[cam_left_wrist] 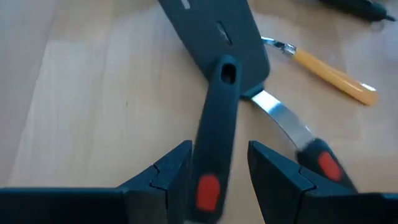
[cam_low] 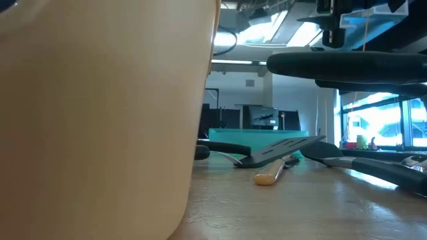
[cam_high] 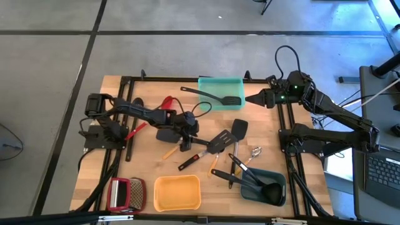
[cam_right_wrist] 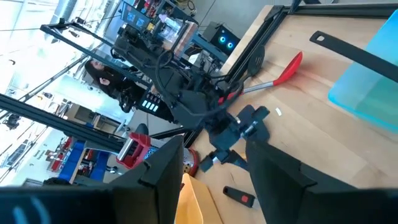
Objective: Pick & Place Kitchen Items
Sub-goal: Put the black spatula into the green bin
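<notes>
My left gripper (cam_high: 186, 144) (cam_left_wrist: 217, 180) is low over the middle of the table and part open around a black utensil's handle (cam_left_wrist: 214, 143), which has a red tab. Just beyond it lies a black turner (cam_high: 219, 142) (cam_left_wrist: 217, 37) with a metal shank and a black-and-red handle (cam_high: 190, 162). An orange-handled tool (cam_left_wrist: 336, 78) lies beside that. A red spoon (cam_high: 167, 102) lies at the back left. A black slotted turner (cam_high: 215, 95) rests across the teal tray (cam_high: 220, 79). My right gripper (cam_high: 248, 98) (cam_right_wrist: 211, 168) is open and empty beside that tray. My left gripper has the black handle (cam_left_wrist: 211, 155) between its two fingers, partway along its length, and the fingers lie across it. They come from above. The handle's free end with the hang hole (cam_left_wrist: 227, 71) points away, over the turner's head. Whether it is lifted clear, I cannot tell.
A yellow tray (cam_high: 156, 187) and a red-framed grater (cam_high: 125, 192) stand at the near edge. A grey-blue tray (cam_high: 281, 181) with black ladles is at the near right. Shiny metal spoons (cam_high: 253, 152) and more black spatulas (cam_high: 239, 128) lie right of centre.
</notes>
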### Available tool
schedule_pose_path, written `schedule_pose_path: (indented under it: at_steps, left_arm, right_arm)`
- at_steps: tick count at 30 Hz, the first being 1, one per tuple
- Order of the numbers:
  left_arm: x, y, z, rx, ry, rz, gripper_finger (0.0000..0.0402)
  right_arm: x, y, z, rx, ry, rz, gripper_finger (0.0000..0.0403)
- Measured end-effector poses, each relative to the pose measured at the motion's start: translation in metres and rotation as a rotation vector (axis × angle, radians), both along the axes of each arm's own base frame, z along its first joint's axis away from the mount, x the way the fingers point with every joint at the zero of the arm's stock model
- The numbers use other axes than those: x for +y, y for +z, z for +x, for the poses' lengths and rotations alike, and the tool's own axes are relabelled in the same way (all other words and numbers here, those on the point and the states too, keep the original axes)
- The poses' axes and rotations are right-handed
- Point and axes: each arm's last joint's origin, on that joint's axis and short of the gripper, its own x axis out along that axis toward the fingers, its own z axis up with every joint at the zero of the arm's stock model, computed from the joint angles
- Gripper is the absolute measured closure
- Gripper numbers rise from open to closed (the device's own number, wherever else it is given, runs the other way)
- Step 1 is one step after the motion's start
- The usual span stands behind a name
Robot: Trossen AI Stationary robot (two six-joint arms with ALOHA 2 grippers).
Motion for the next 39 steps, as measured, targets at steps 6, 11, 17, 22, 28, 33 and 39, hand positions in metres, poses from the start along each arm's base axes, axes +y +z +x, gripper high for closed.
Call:
schedule_pose_path:
  at_steps: [6, 11, 17, 22, 28, 33, 39]
  left_arm:
    - [-0.007, -0.005, 0.009, 0.064, -0.064, 0.138, 0.0251]
    - [-0.012, -0.008, 0.013, 0.125, -0.132, 0.189, 0.0251]
    - [-0.018, -0.01, 0.01, 0.168, -0.191, 0.256, 0.0251]
    - [-0.017, -0.011, 0.009, 0.172, -0.189, 0.257, 0.0251]
    - [-0.017, -0.017, 0.011, 0.183, -0.198, 0.257, 0.0251]
    - [-0.02, -0.032, 0.014, 0.222, -0.219, 0.241, 0.0251]
    - [-0.021, -0.037, 0.015, 0.235, -0.221, 0.246, 0.0251]
  right_arm:
    - [0.0, 0.0, 0.0, 0.0, 0.0, 0.0, 0.0226]
    - [0.0, 0.0, 0.0, 0.004, 0.0, 0.002, 0.0226]
    - [0.0, 0.0, 0.0, 0.004, 0.001, 0.002, 0.0226]
    - [0.0, 0.0, 0.0, 0.003, 0.002, -0.004, 0.0226]
    - [0.0, 0.0, 0.0, 0.003, 0.003, -0.005, 0.0226]
    - [0.0, 0.0, 0.0, 0.003, 0.003, -0.005, 0.0226]
    - [0.0, 0.0, 0.0, 0.003, 0.001, 0.003, 0.0226]
